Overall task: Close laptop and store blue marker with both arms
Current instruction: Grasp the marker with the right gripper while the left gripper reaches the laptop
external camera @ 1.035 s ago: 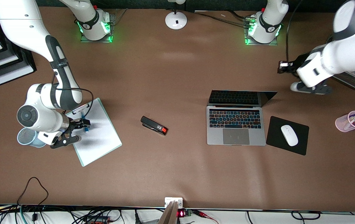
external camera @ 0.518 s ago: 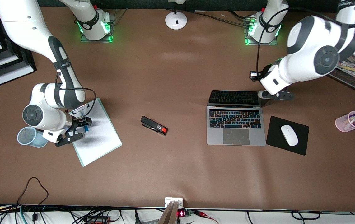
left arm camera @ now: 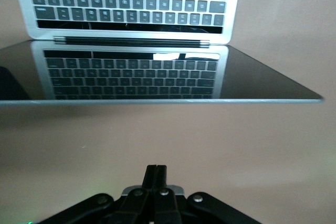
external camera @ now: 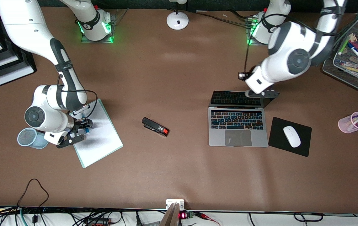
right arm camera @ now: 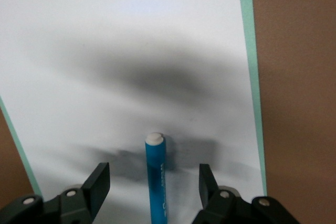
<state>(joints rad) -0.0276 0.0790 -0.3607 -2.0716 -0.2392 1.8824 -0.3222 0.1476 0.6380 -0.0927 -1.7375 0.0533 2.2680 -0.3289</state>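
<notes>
Your right gripper (external camera: 80,129) hangs low over the white paper sheet (external camera: 100,138) at the right arm's end of the table in the front view, with the blue marker (external camera: 86,128) lying on the sheet right under it and a mesh cup (external camera: 28,138) just beside the wrist; your left gripper (external camera: 262,93) sits at the upper edge of the laptop (external camera: 237,125) screen, whose lid stands open, and the black mouse pad (external camera: 279,131) with its white mouse (external camera: 291,136) lies beside the laptop. In the left wrist view, your left gripper (left arm camera: 156,184) has its fingers pressed together, nothing between them, and the laptop (left arm camera: 157,77) screen edge lies just ahead of the tips. In the right wrist view, your right gripper (right arm camera: 154,182) is spread wide, and the blue marker (right arm camera: 156,177) lies between the two fingers, touching neither, its white cap pointing away over the paper (right arm camera: 131,51).
</notes>
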